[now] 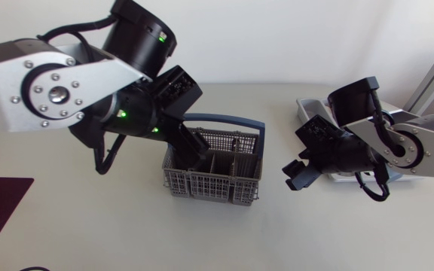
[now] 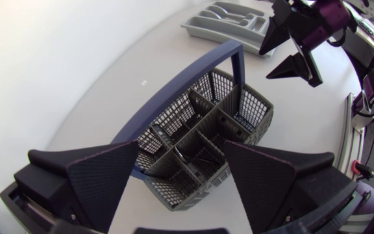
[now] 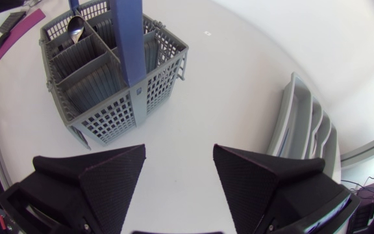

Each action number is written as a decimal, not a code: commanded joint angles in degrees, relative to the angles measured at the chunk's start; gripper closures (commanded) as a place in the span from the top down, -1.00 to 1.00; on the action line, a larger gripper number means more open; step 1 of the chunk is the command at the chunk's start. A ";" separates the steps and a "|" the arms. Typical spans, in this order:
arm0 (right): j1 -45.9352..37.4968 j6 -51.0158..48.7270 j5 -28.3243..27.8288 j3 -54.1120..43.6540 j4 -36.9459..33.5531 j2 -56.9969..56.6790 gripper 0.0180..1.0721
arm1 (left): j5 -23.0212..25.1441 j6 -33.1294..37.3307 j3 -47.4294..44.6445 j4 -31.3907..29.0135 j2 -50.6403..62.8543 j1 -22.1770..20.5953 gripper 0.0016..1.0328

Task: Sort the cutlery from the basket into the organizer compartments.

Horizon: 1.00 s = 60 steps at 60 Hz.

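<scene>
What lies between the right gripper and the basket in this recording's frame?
Nothing but bare table. The right wrist view shows the open right gripper facing the basket across an unoccupied stretch, and the head view shows the same gap.

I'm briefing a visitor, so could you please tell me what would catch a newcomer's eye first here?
The grey basket with its blue handle stands at the middle of the table, and the open left hand hangs directly over it. The open right hand hovers empty between the basket and the grey organizer.
</scene>
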 commanded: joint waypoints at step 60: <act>-0.44 1.61 -1.10 -4.71 0.90 -3.22 0.44 | -15.08 -10.78 5.82 -0.89 18.15 -1.57 0.56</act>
